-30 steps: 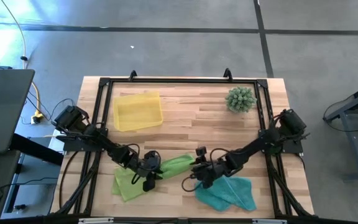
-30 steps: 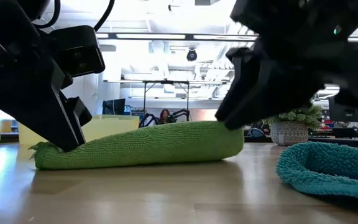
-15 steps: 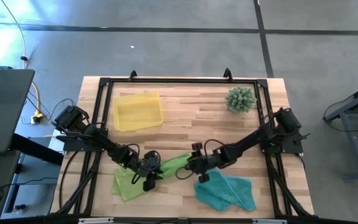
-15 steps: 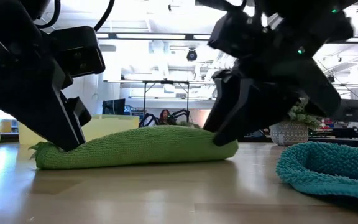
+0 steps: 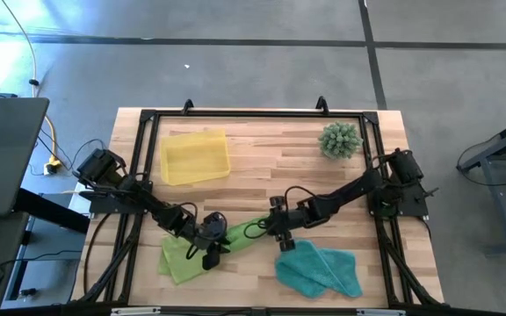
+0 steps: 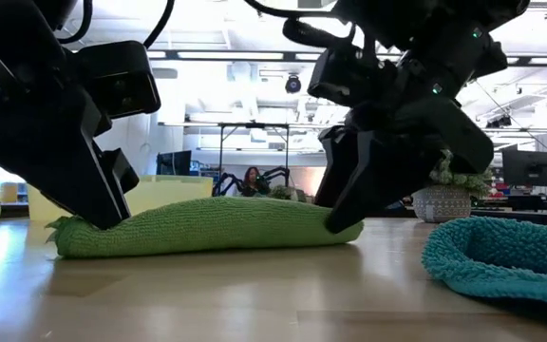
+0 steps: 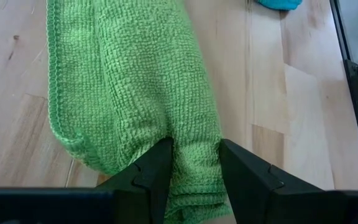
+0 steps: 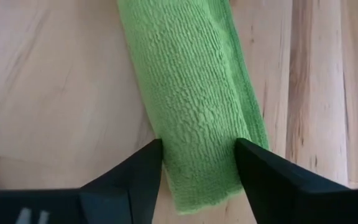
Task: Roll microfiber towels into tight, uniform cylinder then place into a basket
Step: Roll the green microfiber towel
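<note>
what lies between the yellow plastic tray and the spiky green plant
Only bare wooden table, seen in the high view: nothing lies between the yellow tray and the spiky plant.

Rolled towel (image 5: 246, 233) lies mid-table between both arms — basket (image 5: 195, 156) behind-left, plant (image 5: 340, 140) behind-right.

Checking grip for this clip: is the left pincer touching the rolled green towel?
Touching. The left wrist view shows the left pincer pinching the rolled towel's end between both fingers; the low view shows it pressed down on that end.
</note>
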{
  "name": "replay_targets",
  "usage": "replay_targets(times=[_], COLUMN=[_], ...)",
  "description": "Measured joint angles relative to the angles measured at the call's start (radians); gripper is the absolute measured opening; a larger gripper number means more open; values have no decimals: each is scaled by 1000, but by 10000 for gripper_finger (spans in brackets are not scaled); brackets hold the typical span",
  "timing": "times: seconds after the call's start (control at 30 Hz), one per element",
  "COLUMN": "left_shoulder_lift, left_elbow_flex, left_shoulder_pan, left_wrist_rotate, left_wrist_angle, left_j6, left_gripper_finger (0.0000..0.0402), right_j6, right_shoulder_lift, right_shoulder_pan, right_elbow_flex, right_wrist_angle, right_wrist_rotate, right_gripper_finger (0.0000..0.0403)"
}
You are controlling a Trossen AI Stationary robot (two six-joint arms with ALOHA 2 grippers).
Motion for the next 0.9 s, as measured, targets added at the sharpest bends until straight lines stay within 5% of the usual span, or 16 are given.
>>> replay_targets(times=[0.37,0.63,0.73,0.9], left_shoulder_lift=[-114,-212,-216,-197], left_elbow_flex=[-3,-1,-1,1], left_shoulder_pan=[5,5,4,-15], left_wrist_rotate=[22,9,-6,-64], left_wrist_angle=[-81,-105,-85,-14], left_j6=[71,155,181,280], left_gripper_finger=[129,129,129,129], right_j6=[34,66,111,228], right_shoulder_lift=[65,64,64,67], right_shoulder_pan=[-4,-17,-42,-102], right_elbow_flex=[6,5,4,3], right_wrist_angle=[13,4,-1,3], right_wrist_rotate=[-10,-40,-109,-282], right_gripper_finger=[139,47,13,15])
